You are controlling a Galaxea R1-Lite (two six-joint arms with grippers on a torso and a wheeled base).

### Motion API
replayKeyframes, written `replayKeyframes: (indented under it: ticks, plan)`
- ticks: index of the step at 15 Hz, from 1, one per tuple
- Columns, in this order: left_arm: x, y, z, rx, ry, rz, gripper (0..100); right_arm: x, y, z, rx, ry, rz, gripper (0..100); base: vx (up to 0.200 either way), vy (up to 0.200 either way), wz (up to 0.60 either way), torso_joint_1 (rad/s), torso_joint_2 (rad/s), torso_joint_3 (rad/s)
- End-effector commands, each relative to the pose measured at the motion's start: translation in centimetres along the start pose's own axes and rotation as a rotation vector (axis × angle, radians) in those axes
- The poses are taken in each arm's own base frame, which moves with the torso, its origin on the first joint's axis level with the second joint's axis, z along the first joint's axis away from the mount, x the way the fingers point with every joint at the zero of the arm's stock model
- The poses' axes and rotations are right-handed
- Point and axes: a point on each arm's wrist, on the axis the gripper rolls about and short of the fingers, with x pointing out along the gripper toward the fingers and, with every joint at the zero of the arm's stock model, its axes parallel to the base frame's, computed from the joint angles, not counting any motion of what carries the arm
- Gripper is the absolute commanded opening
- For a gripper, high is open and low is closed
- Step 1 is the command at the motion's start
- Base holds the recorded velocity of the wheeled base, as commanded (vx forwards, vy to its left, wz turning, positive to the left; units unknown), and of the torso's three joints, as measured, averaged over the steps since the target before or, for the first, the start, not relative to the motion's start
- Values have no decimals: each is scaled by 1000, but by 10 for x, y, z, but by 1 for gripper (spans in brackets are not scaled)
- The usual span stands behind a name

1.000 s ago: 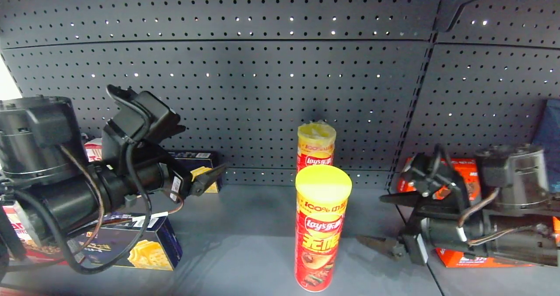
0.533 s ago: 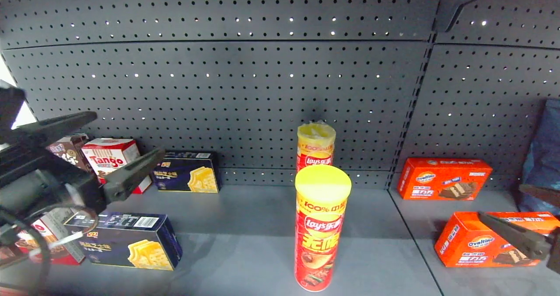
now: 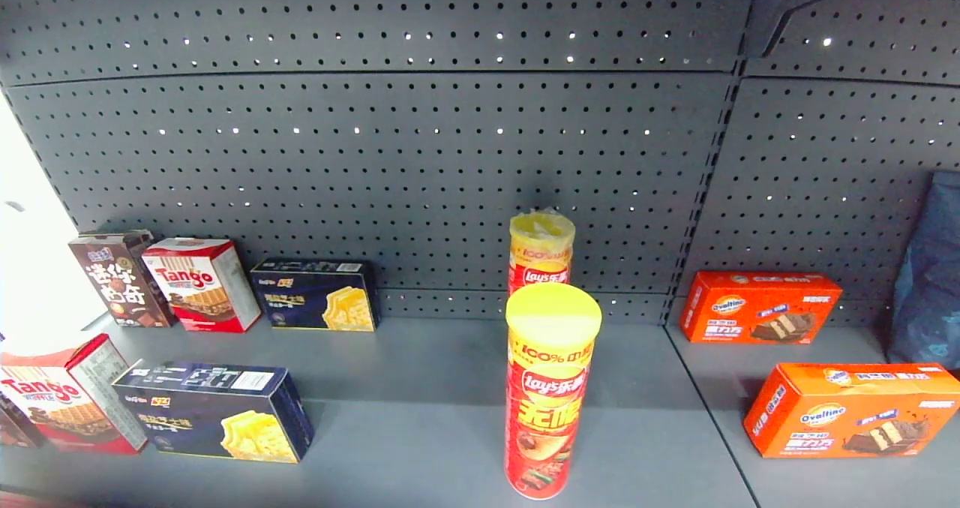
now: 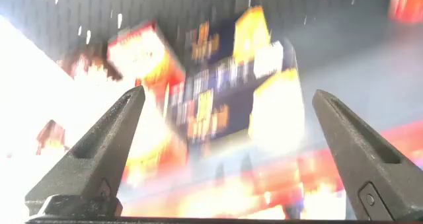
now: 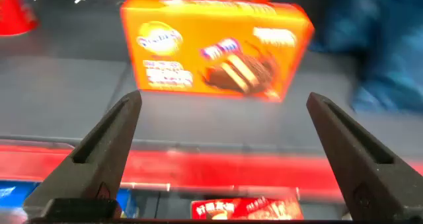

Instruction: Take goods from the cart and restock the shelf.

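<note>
Right wrist view: the right gripper (image 5: 225, 158) is spread wide with nothing between its fingers. It is posed level, outside the shelf's red edge strip (image 5: 218, 168) and facing the front orange box (image 5: 215, 49). A red packet (image 5: 244, 209) lies below the strip; whether it belongs to the cart cannot be told. In the left wrist view the left gripper (image 4: 225, 158) is likewise fully spread and empty, aimed at the boxes at the left end, which are blurred. On the shelf (image 3: 435, 388), the front row holds a red wafer box (image 3: 71, 392), a dark blue cracker box (image 3: 217, 412), an upright chip canister (image 3: 553, 388) and the orange box. Directly behind the canister stands a second canister (image 3: 541, 249), with a brown box (image 3: 120, 278), another red wafer box (image 3: 201, 284), another dark blue box (image 3: 315, 295) and a rear orange box (image 3: 761, 307) against the pegboard panel (image 3: 420, 155). Assessment: the shelf is partly stocked, with open floor left between the groups. Neither arm carries goods, so a further pick from the cart appears due.
</note>
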Motion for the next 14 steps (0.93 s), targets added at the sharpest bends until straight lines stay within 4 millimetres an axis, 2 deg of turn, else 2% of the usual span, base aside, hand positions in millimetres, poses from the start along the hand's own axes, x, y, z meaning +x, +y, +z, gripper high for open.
replayKeyframes:
  ticks: [1, 6, 11, 12, 13, 14]
  plan:
    - [-39, 1, -26, -17, -91, 59, 100, -13, 2, -25, 81, -27, -132, 100, 0, 0, 0, 0, 0, 0]
    - [-35, -7, -46, -11, -62, 20, 100, -13, 2, -25, 61, -25, -73, 100, 0, 0, 0, 0, 0, 0]
    - [-37, -6, -47, -21, -75, 36, 100, -13, 2, -25, 61, -23, -71, 100, 0, 0, 0, 0, 0, 0]
    - [-37, -6, -47, -23, -77, 34, 100, -13, 1, -25, 55, -20, -25, 100, 0, 0, 0, 0, 0, 0]
    - [-36, -7, -49, -19, -73, 23, 100, -15, -1, -26, 41, -48, 125, 100, 0, 0, 0, 0, 0, 0]
    - [-35, -9, -53, -16, -65, 15, 100, -19, -2, -28, 40, -106, 148, 100, 0, 0, 0, 0, 0, 0]
